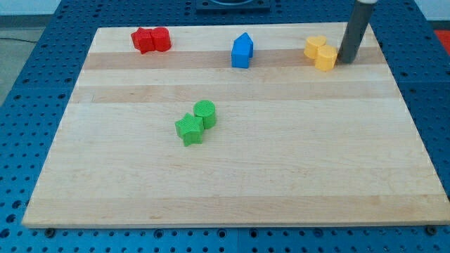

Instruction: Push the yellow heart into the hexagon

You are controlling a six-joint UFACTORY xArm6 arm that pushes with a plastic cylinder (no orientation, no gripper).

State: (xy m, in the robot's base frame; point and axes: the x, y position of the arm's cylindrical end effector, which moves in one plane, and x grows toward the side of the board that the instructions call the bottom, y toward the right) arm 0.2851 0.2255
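Two yellow blocks sit touching each other near the view's top right on the wooden board. The upper-left yellow block looks like the heart. The lower-right yellow block looks like the hexagon, though the shapes are hard to make out. My dark rod comes down from the view's top right, and my tip rests on the board right beside the lower-right yellow block, on its right side, touching or almost touching it.
Two red blocks lie together at the top left. A blue block with a pointed top stands at the top middle. A green star-like block and a green round block touch left of centre.
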